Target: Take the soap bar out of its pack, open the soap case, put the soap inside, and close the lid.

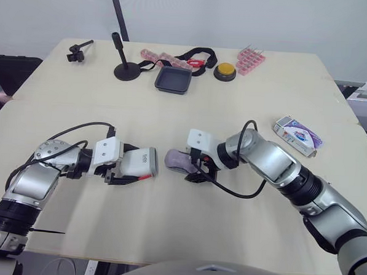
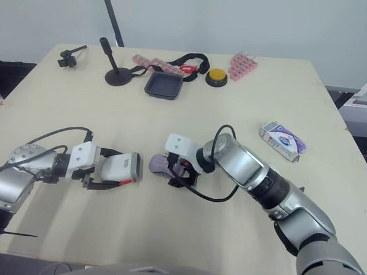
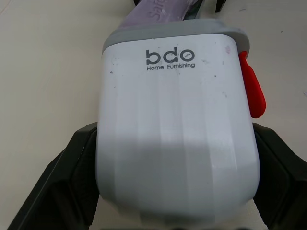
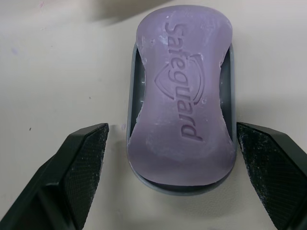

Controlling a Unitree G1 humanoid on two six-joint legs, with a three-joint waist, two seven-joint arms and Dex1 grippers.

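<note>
The purple soap bar [image 4: 182,96], stamped Safeguard, lies in the grey base of the soap case [image 4: 133,72] at the middle of the table. My right gripper [image 1: 191,167] is open, with one black finger on each side of the base and a small gap to it. Just left of the soap, my left gripper [image 1: 131,164] is shut on the white case lid [image 3: 175,96], which is off the base. The lid has a grey rim and a red latch [image 3: 252,91]. The soap's pack [image 1: 298,135] lies on the table to the right.
Along the far edge stand a black mic stand [image 1: 127,70], a dark square tray [image 1: 173,79], a yellow button [image 1: 224,70], pink racks [image 1: 250,60], a black strap [image 1: 197,54] and a small clamp [image 1: 77,50]. Cables trail from both wrists.
</note>
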